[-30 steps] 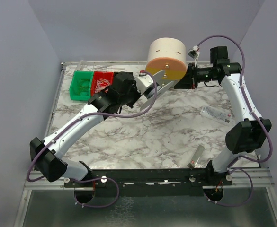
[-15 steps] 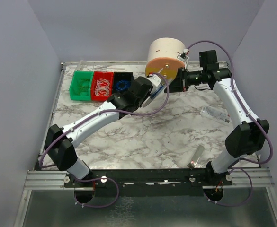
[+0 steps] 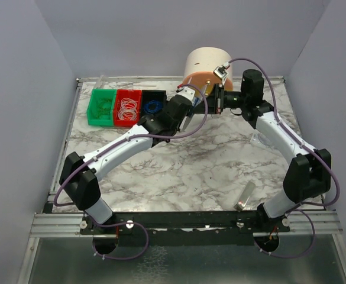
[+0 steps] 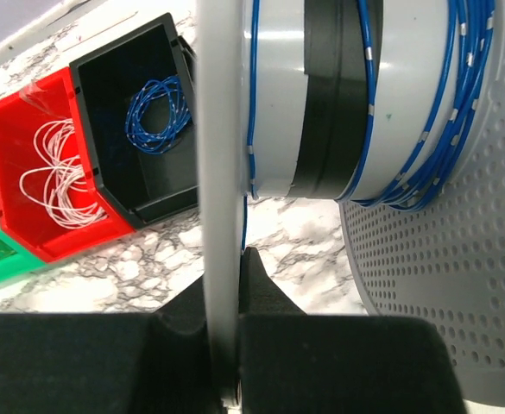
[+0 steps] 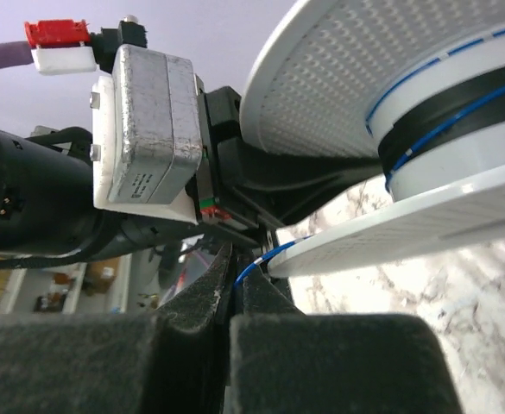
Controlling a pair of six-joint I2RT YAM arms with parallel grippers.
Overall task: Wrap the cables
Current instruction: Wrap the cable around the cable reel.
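**Feed the cable taut between the flanges**

Your right gripper [image 5: 232, 259] has its jaws pressed together on the blue cable [image 5: 265, 256], just off the flange rim; draw it taut and guide it inside the flanges. Your left gripper [image 4: 224, 259] pinches the spool [image 4: 278, 103] by one flange, edge-on; grip steady. Wound turns sit round the core. Open table [image 3: 190, 171] lies at six o'clock; bins [image 3: 129, 91] at nine; back wall near at twelve.

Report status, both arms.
Left gripper shut on spool flange. Right gripper shut on blue wire end. Several turns wound. No obstruction seen.
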